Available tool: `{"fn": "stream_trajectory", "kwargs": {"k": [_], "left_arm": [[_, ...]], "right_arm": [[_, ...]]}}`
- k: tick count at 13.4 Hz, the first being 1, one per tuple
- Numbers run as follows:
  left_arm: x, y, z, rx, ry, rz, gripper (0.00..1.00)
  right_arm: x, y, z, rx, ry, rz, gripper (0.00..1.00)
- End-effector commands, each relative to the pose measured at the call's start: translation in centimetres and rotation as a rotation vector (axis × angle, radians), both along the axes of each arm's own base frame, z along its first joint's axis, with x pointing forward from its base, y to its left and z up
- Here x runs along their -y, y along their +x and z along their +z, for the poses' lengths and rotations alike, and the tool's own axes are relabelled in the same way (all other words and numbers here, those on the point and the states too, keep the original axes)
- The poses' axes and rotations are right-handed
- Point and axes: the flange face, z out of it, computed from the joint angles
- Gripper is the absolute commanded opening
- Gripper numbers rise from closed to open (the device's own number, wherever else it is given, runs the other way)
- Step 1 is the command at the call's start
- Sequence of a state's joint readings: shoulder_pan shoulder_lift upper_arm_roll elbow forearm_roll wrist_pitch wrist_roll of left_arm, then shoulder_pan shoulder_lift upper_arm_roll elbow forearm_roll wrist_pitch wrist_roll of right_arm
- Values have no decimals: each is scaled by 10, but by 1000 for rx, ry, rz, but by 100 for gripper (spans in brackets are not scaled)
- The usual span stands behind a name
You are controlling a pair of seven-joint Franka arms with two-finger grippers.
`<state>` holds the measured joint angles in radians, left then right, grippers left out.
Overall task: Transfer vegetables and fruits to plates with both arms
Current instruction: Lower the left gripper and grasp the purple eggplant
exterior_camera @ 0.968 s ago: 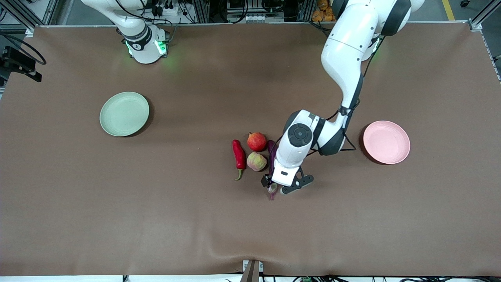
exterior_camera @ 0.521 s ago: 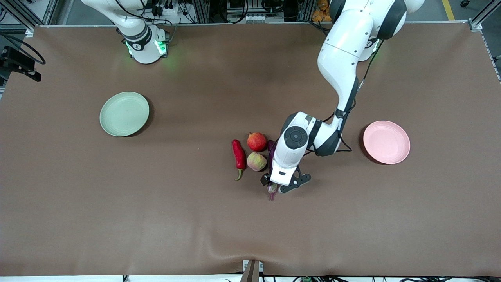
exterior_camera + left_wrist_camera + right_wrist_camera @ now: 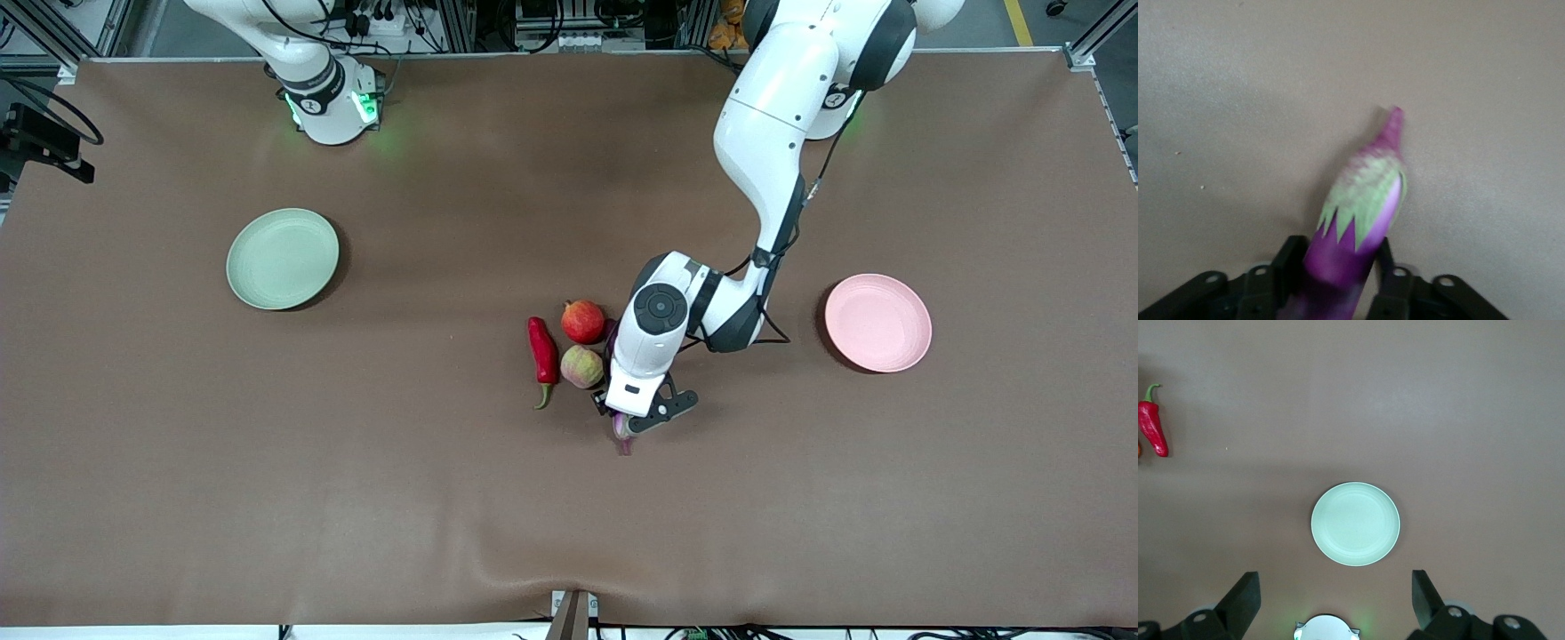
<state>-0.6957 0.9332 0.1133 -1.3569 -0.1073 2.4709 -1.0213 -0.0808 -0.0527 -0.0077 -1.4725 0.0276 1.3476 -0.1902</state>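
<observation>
From the front camera, the left arm reaches down from its base to the cluster in the middle of the counter (image 3: pixel 267 498), and the left gripper (image 3: pixel 625 418) sits on the eggplant (image 3: pixel 621 434), whose stem end pokes out toward the camera from under the wrist; its long axis runs roughly toward and away from the camera, beside the peach (image 3: pixel 581 365) and pomegranate (image 3: pixel 583 321), with the red chili pepper (image 3: pixel 542 349) on their right-arm side. The pink plate (image 3: pixel 877 322) lies well apart toward the left arm's end, so that looks like the carry direction, and the left arm is clearly the nearer one. The green plate (image 3: pixel 283 258) lies empty toward the right arm's end. In the left wrist view, the gripper (image 3: pixel 1335 273) pinches the eggplant (image 3: pixel 1358 213) across its body, one finger on each side, green calyx ahead. In the right wrist view, the right gripper (image 3: pixel 1335 600) waits, spread wide, high over the green plate (image 3: pixel 1355 523), the chili (image 3: pixel 1153 427) at the edge.
</observation>
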Motion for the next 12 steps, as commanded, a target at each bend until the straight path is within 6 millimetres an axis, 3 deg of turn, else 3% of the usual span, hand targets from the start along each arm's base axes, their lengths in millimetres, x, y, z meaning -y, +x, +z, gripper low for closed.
{"fn": "stream_trajectory", "kwargs": {"k": [1,4,5,7,9,11,12], "left_arm": [[-1,7,10,28,4,40,0],[-15,19,38,51,14,64,0],[-23,23,51,43,41,63,0],[-30,25,69,35,77,43,0],[-36,29,82,43,81,21,0],[-52,41,102,63,66,30,0],[-57,44,111,71,63,32,0]], "right_arm": [[-6,-2,5,9,36,-2,100],[-6,12,-12,-6,61,1,100],[-11,26,-31,-36,62,17,100],[-28,33,-42,-54,58,50,100],[-35,46,-67,-101,59,63,100],[-41,69,-121,-203,81,73,100],[-48,72,-130,-218,102,91,100]]}}
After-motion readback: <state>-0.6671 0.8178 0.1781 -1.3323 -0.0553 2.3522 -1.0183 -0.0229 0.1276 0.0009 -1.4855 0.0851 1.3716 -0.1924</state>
